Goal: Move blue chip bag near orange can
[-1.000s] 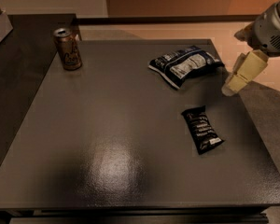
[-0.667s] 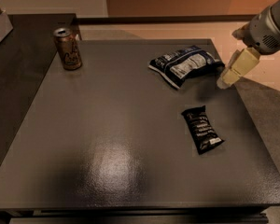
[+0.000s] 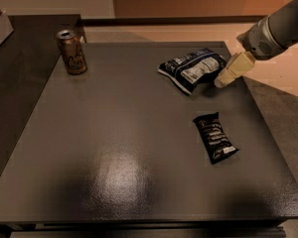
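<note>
Toward the far right of a dark grey table [image 3: 124, 133], the blue chip bag [image 3: 192, 69] lies flat and crumpled, its white label panels facing up and its long side running slantwise from the lower left to the upper right. Just beside the bag's right end, the robot's cream-coloured gripper [image 3: 223, 80] points down and to the left, its tip low over the tabletop at the bag's edge; whether it touches the bag cannot be told, nor whether the gripper is apart or together. Behind it, the grey arm [image 3: 278, 26] reaches in from the upper right corner of the view. Nearer the camera, a smaller narrow black packet [image 3: 215, 137] with white text lies flat on the table, well apart from the bag. The orange can [image 3: 72, 52] stands upright at the far left corner of the same table, its silver top showing, well apart from the bag. A darker counter [image 3: 20, 83] adjoins the table on the left.
</note>
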Robot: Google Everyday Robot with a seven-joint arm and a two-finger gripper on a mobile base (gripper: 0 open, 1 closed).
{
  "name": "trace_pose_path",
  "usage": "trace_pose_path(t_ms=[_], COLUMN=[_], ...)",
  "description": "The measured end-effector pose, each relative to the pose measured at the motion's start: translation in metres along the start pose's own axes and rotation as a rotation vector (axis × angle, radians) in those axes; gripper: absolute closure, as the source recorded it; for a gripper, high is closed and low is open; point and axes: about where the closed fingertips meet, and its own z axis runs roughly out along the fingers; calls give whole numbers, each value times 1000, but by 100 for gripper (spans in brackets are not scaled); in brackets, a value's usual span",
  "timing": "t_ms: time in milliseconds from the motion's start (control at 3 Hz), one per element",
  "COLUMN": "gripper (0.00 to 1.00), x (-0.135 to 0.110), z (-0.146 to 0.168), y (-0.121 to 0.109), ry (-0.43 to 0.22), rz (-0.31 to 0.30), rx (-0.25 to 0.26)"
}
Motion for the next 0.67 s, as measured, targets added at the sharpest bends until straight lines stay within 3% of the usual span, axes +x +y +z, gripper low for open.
trace_pose_path(t_ms=[333,667], gripper=[0,0], x=[-6,-13], z=[24,57], y=[-9,-15], ry=[-14,-15], rz=[31,55], rx=[3,-31])
